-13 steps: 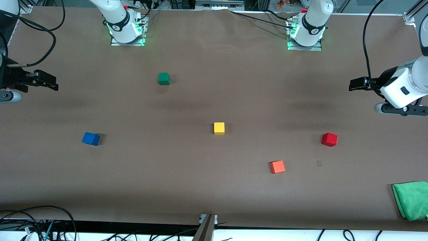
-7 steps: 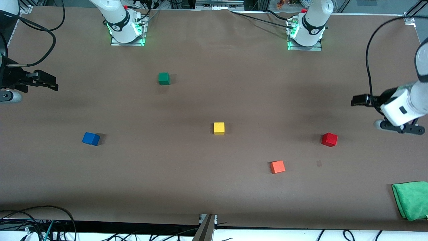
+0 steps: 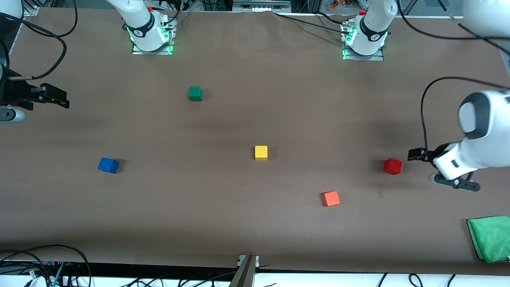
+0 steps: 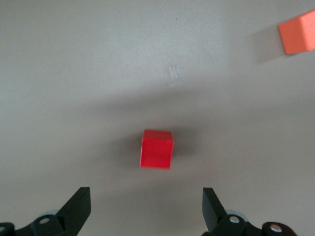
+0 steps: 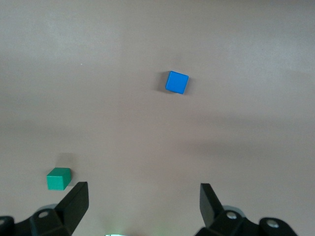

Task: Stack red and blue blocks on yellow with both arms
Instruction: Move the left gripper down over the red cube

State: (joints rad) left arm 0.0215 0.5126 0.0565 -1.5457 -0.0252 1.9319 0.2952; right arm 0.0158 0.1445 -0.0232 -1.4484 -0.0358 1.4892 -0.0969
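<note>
Nothing stacked yet — all blocks sit apart on the brown surface [image 3: 239,223]. Left claw [image 4: 146,209] hangs just beside the red block [image 3: 393,166], toward the left arm's end of the surface, fingers spread wide and empty; the wrist view shows the block ahead of and between the two fingers [image 4: 78,209], not yet between them. That placement reads as a lineup for a grab, the gap well wider than the block.

Right claw [image 3: 53,97] hovers at the right arm's end, also wide and empty, waiting. The blue block [image 3: 108,165] lies well apart from it, out ahead in its wrist view.

Yellow block [image 3: 261,152] sits mid-surface between the two claws, bare on top — a base either arm can likely reach.

Orange block [image 3: 330,198] lies near the red one, green block [image 3: 195,93] near the right claw's side; both are likely distractors. Green cloth [image 3: 491,238] sits at the surface's edge.
</note>
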